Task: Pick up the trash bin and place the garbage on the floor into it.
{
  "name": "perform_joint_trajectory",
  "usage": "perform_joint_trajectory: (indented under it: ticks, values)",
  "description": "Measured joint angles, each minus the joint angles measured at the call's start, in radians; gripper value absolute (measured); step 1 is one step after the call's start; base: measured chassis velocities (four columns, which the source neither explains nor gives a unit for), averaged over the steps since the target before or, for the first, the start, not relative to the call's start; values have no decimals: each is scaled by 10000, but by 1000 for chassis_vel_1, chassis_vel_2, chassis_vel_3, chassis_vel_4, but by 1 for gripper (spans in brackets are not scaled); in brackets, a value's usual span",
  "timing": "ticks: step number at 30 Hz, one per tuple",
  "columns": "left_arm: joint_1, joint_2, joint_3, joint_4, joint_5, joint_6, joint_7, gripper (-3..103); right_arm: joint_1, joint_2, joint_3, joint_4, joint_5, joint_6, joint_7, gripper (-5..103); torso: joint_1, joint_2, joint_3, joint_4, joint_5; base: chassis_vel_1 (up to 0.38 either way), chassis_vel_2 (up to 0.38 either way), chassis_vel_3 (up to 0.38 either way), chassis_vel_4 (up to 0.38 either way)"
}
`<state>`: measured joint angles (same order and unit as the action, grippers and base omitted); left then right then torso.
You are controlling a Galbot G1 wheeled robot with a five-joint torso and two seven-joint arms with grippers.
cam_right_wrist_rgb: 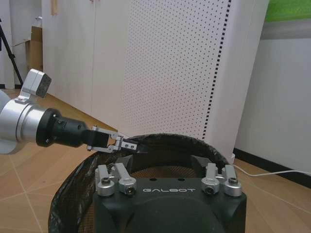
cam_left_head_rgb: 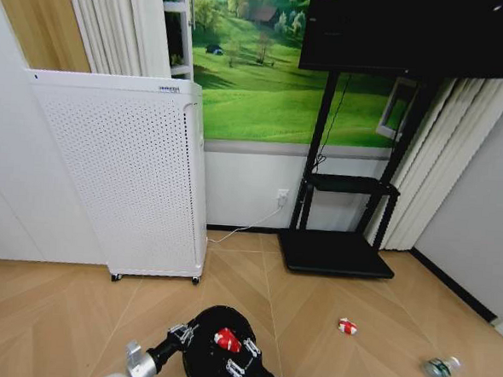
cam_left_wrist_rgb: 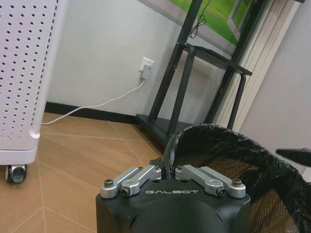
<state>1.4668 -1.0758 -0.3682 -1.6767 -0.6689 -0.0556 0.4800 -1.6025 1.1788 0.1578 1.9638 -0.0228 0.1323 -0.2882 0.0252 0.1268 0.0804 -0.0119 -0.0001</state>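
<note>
Left gripper [cam_left_head_rgb: 188, 333] pinched shut on trash bin [cam_left_head_rgb: 202, 361] rim at 10 o'clock; right gripper [cam_left_head_rgb: 243, 359] over bin mouth, fingers spread.
Bin: round black mesh, red-and-white piece [cam_left_head_rgb: 228, 340] inside; another piece [cam_left_head_rgb: 347, 327] and bottle [cam_left_head_rgb: 440, 368] on floor toward 3 o'clock.

"GALBOT" on left end effector [cam_left_wrist_rgb: 171, 167], "GALBOT" on right end effector [cam_right_wrist_rgb: 167, 167]

a staged living-room corner: herringbone wood floor [cam_left_head_rgb: 47, 313], landscape mural [cam_left_head_rgb: 258, 78], screen on stand [cam_left_head_rgb: 415, 32], curtains [cam_left_head_rgb: 108, 22].
</note>
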Motion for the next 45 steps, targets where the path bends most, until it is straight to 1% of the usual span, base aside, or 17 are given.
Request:
perform_joint_trajectory:
  ticks: [1, 2, 4, 5, 6, 7, 10, 13, 14, 15, 17, 18, 21, 25, 35, 36, 45]
  values:
    - [28, -5, -98, -10, -22, -5, -32, 7, -51, -45, 95, 151, 40, 6, 40, 76, 0, 0, 0, 0, 1, 0, 0, 0, 0]
    - [28, -5, -98, -10, -22, -5, -32, 7, -51, -45, 95, 151, 40, 6, 40, 76, 0, 0, 0, 0, 1, 0, 0, 0, 0]
    - [76, -56, -334, 6, -36, -48, -69, 7, -160, -106, 412, 581, 23, 9, 164, 86, 0, 1, 0, -1, 0, 0, 0, 0, 0]
    - [95, -115, -525, 37, -71, -74, -85, 7, -208, -149, 583, 831, 80, -11, 247, 86, 0, 0, 0, -1, -1, 0, 0, 0, 0]
    - [128, -172, -732, 60, -161, -89, -112, 7, -234, -185, 705, 989, 167, -58, 328, 91, 0, 0, 0, 0, -1, 0, 0, 0, 0]
    - [128, -172, -732, 60, -161, -89, -112, 7, -234, -185, 705, 989, 167, -58, 328, 91, 0, 0, 0, 0, -1, 0, 0, 0, 0]
    - [355, -277, -1346, 13, -408, -121, -155, 7, -165, -252, 984, 1110, 399, -208, 565, 100, 0, 0, 0, 0, 0, 0, 0, 0, 0]
    - [560, -374, -1756, -175, -526, -124, -155, 7, -55, -278, 1040, 985, 465, -264, 644, 100, 0, 0, 0, 0, 0, 0, 0, 0, 0]
    - [759, -515, -2151, -356, -613, -127, -148, 7, 4, -314, 1041, 912, 500, -340, 702, 100, 0, 0, 0, 0, 1, 0, 0, 0, 0]
    - [759, -515, -2151, -356, -613, -127, -148, 7, 4, -314, 1041, 912, 500, -340, 702, 100, 0, 0, 0, 0, 1, 0, 0, 0, 0]
    - [1090, -766, -2771, -630, -727, -143, -91, 7, 47, -414, 995, 825, 516, -437, 744, 100, 0, 0, 0, 0, 1, 0, 0, 0, 0]
    - [1090, -766, -2771, -630, -727, -143, -91, 7, 47, -414, 995, 825, 516, -437, 744, 100, 0, 0, 0, 0, 1, 0, 0, 0, 0]
    - [1703, -1078, -3437, -970, -700, -248, 152, 7, 107, -487, 932, 567, 412, -457, 700, 100, -1, 0, 0, 2, 2, 0, 0, 0, 0]
    - [2029, -1352, -3717, -1020, -525, -365, 351, 7, 136, -502, 888, 391, 389, -495, 682, 100, -1, 1, 0, 1, 1, -3, -13, 3, 7]
    - [2090, -1600, -3630, -1120, -320, -411, 391, 7, 246, -601, 874, 68, 402, -483, 681, 100, 0, 1, 1, -2, 5, -109, -107, 99, 103]
    - [2076, -1605, -3597, -1121, -307, -412, 383, 7, 257, -594, 870, 29, 405, -473, 681, 100, -1, 1, 0, -1, -3, -223, -214, 208, 193]
    - [2056, -1612, -3508, -1063, -253, -401, 373, 7, 454, -575, 824, -282, 623, -415, 679, 100, -1, 1, 0, 1, 1, -257, -221, 246, 242]
